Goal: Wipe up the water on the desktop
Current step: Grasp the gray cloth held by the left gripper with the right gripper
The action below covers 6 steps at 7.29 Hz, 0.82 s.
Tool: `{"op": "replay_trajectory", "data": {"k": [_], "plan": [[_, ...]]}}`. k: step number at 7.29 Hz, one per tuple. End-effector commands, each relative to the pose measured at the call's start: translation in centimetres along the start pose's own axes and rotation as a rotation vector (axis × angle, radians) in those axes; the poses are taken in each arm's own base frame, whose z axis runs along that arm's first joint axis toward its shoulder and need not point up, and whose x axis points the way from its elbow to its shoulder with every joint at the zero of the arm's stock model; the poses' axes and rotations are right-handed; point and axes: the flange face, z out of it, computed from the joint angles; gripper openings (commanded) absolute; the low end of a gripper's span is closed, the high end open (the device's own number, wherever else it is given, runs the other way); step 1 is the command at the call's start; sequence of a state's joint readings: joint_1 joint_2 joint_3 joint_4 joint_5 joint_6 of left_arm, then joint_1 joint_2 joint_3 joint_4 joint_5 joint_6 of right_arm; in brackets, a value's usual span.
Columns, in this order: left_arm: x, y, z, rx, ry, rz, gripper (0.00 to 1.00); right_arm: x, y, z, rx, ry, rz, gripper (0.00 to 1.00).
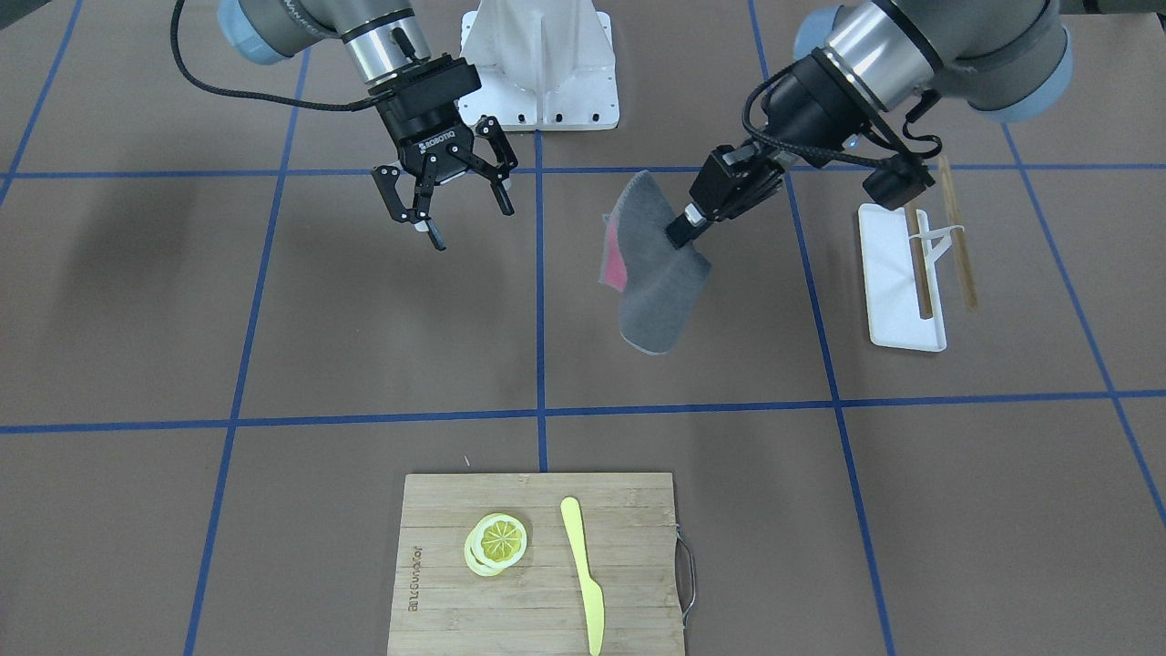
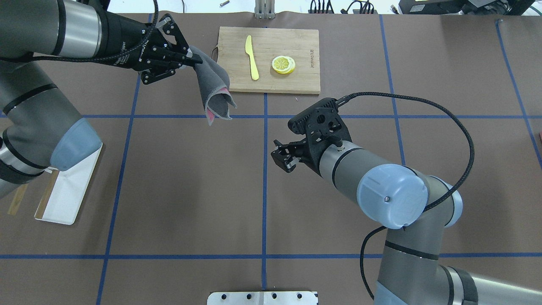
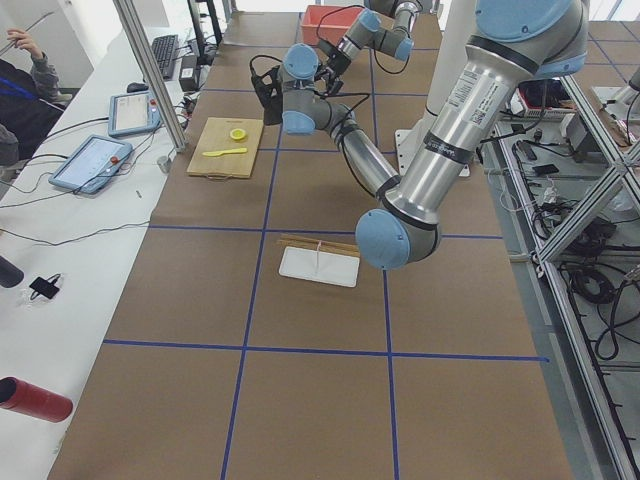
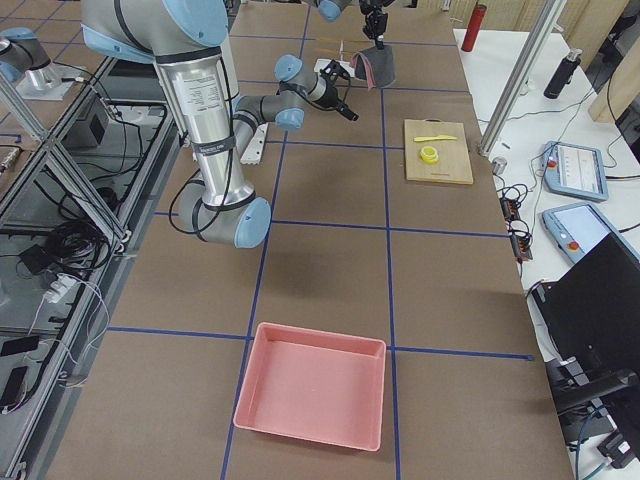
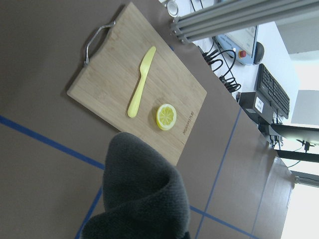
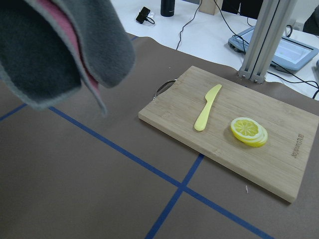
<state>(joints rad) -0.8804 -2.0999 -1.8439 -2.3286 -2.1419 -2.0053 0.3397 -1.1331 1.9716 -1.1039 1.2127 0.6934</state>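
Observation:
My left gripper (image 1: 685, 232) is shut on a grey cloth (image 1: 660, 292) with a pink underside and holds it in the air above the brown desktop (image 1: 364, 319) with its blue tape grid. In the overhead view the left gripper (image 2: 192, 59) holds the cloth (image 2: 211, 89) just left of the cutting board. The cloth hangs folded and fills the bottom of the left wrist view (image 5: 144, 194) and the top left of the right wrist view (image 6: 55, 45). My right gripper (image 1: 472, 225) is open and empty above the desktop (image 2: 190, 190), also seen from overhead (image 2: 283, 160). I see no water on the desktop.
A bamboo cutting board (image 1: 537, 565) with a yellow knife (image 1: 583, 574) and lemon slices (image 1: 496, 542) lies at the far edge. A white tray (image 1: 897, 282) with chopsticks (image 1: 956, 237) lies under the left arm. A pink bin (image 4: 315, 395) sits at the right end.

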Motion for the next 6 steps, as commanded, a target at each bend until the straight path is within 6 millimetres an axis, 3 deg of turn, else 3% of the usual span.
{"op": "replay_trajectory", "data": {"k": [1,2,4,6], "plan": [[0.4,3.0,1.2,-0.039,0.015,-0.020,0.00,-4.4,0.0,-0.7,0.049,-0.008,-0.002,0.93],[0.4,4.4,1.3,-0.057,0.025,-0.043,0.00,-5.6,0.0,-0.7,0.061,-0.005,-0.003,0.90],[-0.3,6.9,2.3,-0.107,0.015,-0.040,0.00,-5.8,0.3,-0.4,0.060,0.002,-0.020,0.68],[-1.0,8.8,2.4,-0.144,0.010,-0.035,0.00,-5.5,0.3,-0.4,0.063,0.008,-0.020,0.67]]}}
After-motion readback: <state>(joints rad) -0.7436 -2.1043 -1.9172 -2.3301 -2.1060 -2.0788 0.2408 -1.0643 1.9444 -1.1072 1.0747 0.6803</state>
